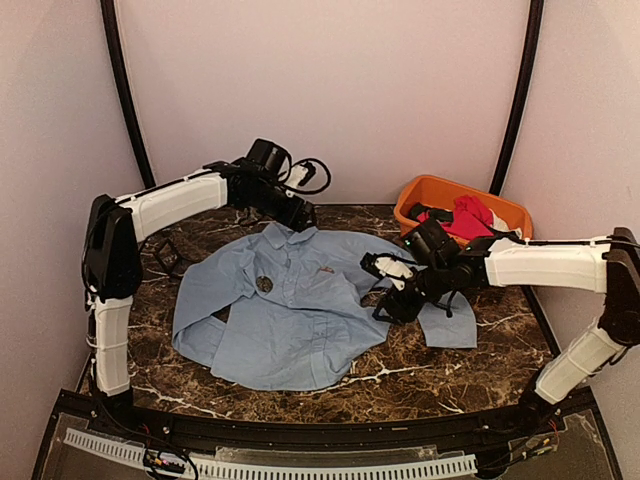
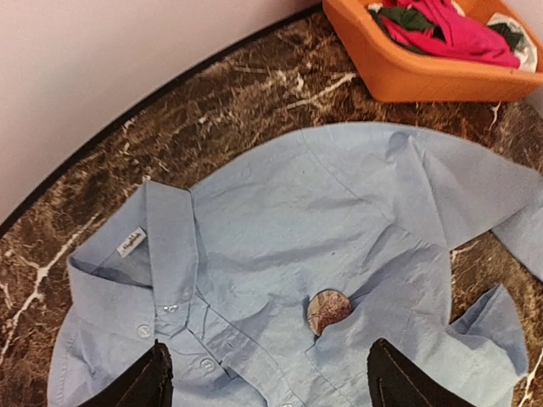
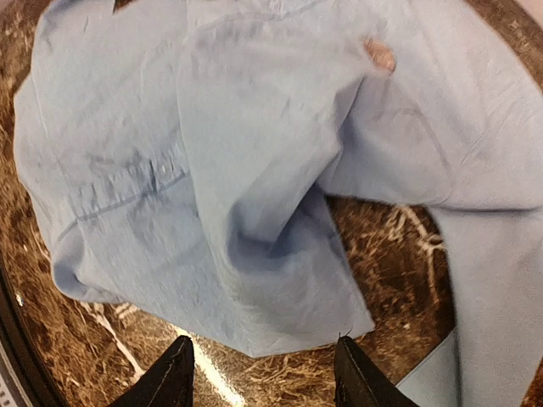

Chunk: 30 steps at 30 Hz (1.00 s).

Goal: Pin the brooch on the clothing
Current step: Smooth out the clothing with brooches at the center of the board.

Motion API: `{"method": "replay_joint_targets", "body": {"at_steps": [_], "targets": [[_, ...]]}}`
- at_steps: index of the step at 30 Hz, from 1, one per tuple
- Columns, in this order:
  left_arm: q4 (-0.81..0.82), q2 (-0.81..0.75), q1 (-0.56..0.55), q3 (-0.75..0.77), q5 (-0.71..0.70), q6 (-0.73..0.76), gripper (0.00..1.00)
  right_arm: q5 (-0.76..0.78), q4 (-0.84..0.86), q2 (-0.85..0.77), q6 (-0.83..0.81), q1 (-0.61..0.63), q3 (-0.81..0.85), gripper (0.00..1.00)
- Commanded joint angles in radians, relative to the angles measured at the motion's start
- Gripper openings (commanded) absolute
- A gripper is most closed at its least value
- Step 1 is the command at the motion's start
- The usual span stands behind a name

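Observation:
The clothing, a light blue button-up shirt, lies spread front-up on the marble table, collar toward the back. The brooch, a small dark round disc, sits on its chest. In the left wrist view the brooch rests against a fold at the pocket edge of the shirt. My left gripper hovers open above the placket, with nothing between its fingers; it hangs near the collar. My right gripper is open just off a lower corner of the shirt, holding nothing. From above it sits at the shirt's right edge.
An orange basket with a red garment stands at the back right, also in the left wrist view as basket and garment. One sleeve trails under the right arm. Curved walls ring the table.

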Motion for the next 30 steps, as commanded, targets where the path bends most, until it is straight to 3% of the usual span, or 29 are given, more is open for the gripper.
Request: {"method": "replay_joint_targets", "body": {"at_steps": [1,12,27,29,30], "targets": [[-0.058,0.112,0.010,0.037,0.077,0.044,0.79,0.022,0.093,0.050,-0.051,0.043,-0.024,0.54],[-0.052,0.240,-0.001,0.059,0.121,0.046,0.78,0.135,0.147,0.044,-0.216,0.290,-0.075,0.53],[-0.083,0.353,-0.001,0.139,0.104,0.029,0.77,0.310,0.159,0.346,-0.291,0.328,0.036,0.52],[-0.081,0.362,-0.001,0.143,0.092,0.028,0.77,0.264,0.134,0.359,-0.297,0.329,0.049,0.40],[-0.078,0.369,-0.001,0.144,0.087,0.024,0.77,0.218,0.103,0.364,-0.300,0.328,0.065,0.22]]}}
